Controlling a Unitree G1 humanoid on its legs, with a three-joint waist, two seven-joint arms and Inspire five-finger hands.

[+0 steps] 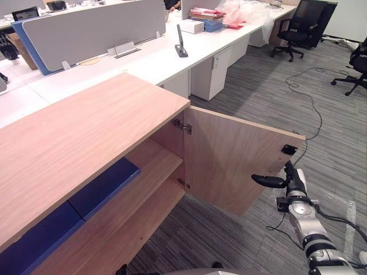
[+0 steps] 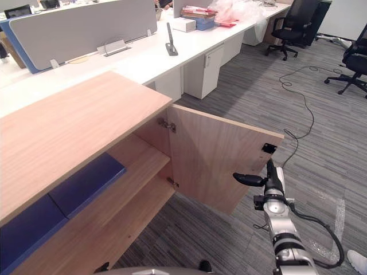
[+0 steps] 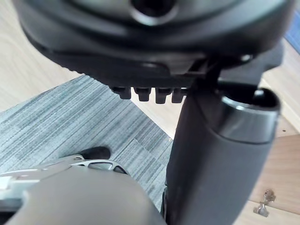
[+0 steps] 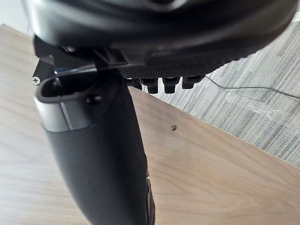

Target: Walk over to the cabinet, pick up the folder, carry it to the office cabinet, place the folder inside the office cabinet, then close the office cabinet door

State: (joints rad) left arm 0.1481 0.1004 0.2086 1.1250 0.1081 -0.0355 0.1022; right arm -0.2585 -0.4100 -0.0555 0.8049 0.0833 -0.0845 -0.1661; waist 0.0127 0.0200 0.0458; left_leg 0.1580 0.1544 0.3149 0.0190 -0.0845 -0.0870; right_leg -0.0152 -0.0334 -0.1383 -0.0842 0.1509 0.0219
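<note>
Standing wide open on small metal hinges [image 1: 182, 126], the flat wood-grain door [image 1: 229, 160] of the office cabinet [image 1: 74, 132] is jutting out over grey striped carpet [image 1: 258, 91]. The right hand [image 1: 289, 179] is hovering open and empty at the door's free edge. Inside, the blue folder [image 1: 103, 186] is lying flat on the upper shelf [image 1: 155, 163], end to end with a second blue cover [image 1: 34, 240]. Beyond, a long white surface [image 1: 155, 57] is carrying a grey divider screen [image 1: 92, 28] and a black stand [image 1: 180, 43], with black office chairs [image 1: 298, 28] past it. The left hand [image 3: 140, 37] is hanging over carpet; open or closed, I cannot tell.
</note>
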